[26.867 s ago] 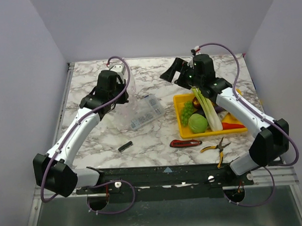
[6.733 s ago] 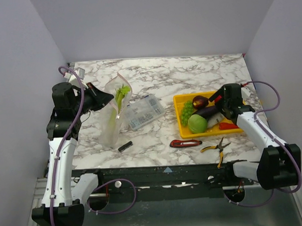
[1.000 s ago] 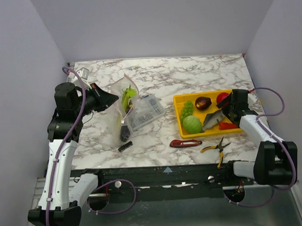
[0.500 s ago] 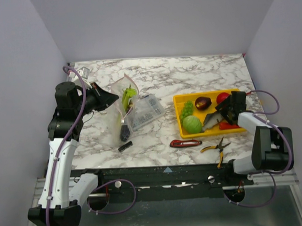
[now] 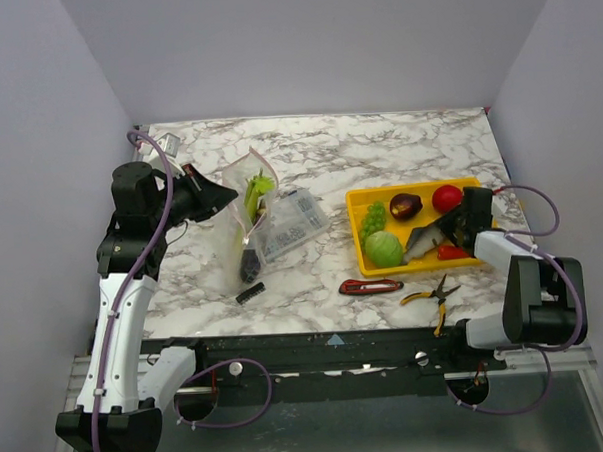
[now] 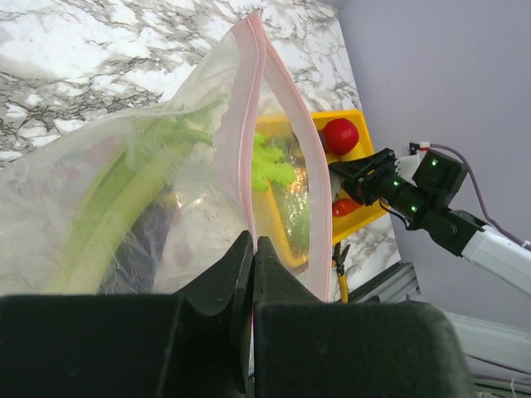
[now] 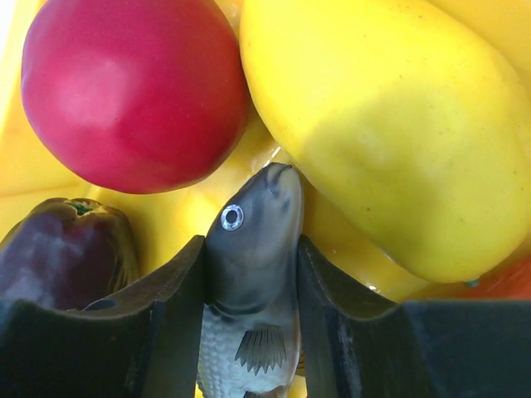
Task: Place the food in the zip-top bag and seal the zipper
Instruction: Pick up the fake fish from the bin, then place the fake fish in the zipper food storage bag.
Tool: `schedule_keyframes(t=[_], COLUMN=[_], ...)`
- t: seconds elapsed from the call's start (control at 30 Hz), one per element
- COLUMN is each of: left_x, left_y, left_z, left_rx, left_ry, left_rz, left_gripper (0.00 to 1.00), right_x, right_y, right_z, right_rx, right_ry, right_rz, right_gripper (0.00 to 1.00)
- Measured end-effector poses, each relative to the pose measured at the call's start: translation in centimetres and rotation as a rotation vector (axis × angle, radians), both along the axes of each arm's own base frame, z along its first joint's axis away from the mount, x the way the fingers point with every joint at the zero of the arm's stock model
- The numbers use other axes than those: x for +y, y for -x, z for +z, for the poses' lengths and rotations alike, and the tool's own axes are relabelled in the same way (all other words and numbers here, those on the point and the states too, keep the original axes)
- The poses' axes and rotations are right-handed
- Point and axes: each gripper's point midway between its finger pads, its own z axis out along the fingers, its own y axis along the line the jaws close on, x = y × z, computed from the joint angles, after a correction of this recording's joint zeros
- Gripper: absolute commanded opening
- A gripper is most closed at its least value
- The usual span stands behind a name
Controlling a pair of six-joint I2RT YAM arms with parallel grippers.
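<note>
The clear zip-top bag (image 5: 243,221) stands upright at the left with pale green celery (image 5: 255,186) and a dark item inside. My left gripper (image 5: 216,200) is shut on the pink zipper (image 6: 246,149) at the bag's mouth, which gapes open. In the yellow tray (image 5: 353,199) lie grapes (image 5: 373,219), cabbage (image 5: 384,248), an eggplant (image 5: 405,204), a tomato (image 5: 446,197) and a red chili (image 5: 451,251). My right gripper (image 7: 250,249) grips a grey toy fish (image 7: 249,224) on both sides, next to the tomato (image 7: 133,91), a yellow fruit (image 7: 390,124) and the eggplant (image 7: 66,240).
A rigid clear compartment box (image 5: 291,221) lies just right of the bag. A red-handled knife (image 5: 370,286) and yellow-handled pliers (image 5: 432,295) lie in front of the tray. A small black part (image 5: 249,292) sits near the bag's foot.
My right gripper's fingers have closed in onto the toy fish in the tray. The left arm and the bag have moved.
</note>
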Motion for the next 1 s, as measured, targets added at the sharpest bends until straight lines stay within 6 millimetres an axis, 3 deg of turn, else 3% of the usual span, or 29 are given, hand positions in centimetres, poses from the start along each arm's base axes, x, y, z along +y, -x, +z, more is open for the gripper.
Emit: schedule_keyframes(t=[0.17,0.3,0.5,0.63,0.73,0.8,0.87,1.0], left_x=[0.0,0.0,0.0,-0.1,-0.2,-0.3,-0.4,-0.5], left_y=[0.0,-0.1,-0.3,-0.5,-0.6,-0.6,-0.6,-0.5], left_z=[0.0,0.0,0.0,0.0,0.0,0.1,0.2,0.3], left_rx=[0.001,0.000,-0.001,0.004,0.006,0.004,0.005,0.011], left_ry=[0.000,0.000,0.002,0.010,0.015,0.021,0.028,0.040], left_rz=[0.000,0.000,0.000,0.000,-0.003,-0.007,-0.011,-0.013], left_gripper=[0.00,0.00,0.00,0.00,0.00,0.00,0.00,0.00], right_x=[0.0,-0.1,-0.9,-1.1,-0.6,0.8,3.8,14.9], right_y=[0.6,1.3,1.6,0.1,-1.2,-2.3,-3.5,-4.9], right_z=[1.5,4.9,13.4,20.9,25.4,27.9,30.2,34.7], right_rx=[-0.035,-0.111,-0.318,-0.492,-0.605,-0.687,-0.765,-0.916], right_ry=[0.004,0.017,0.072,0.115,0.139,0.137,0.119,0.040], right_rz=[-0.003,-0.017,-0.046,-0.034,0.001,0.061,0.162,0.465], right_gripper=[0.07,0.00,0.00,0.00,0.00,0.00,0.00,0.00])
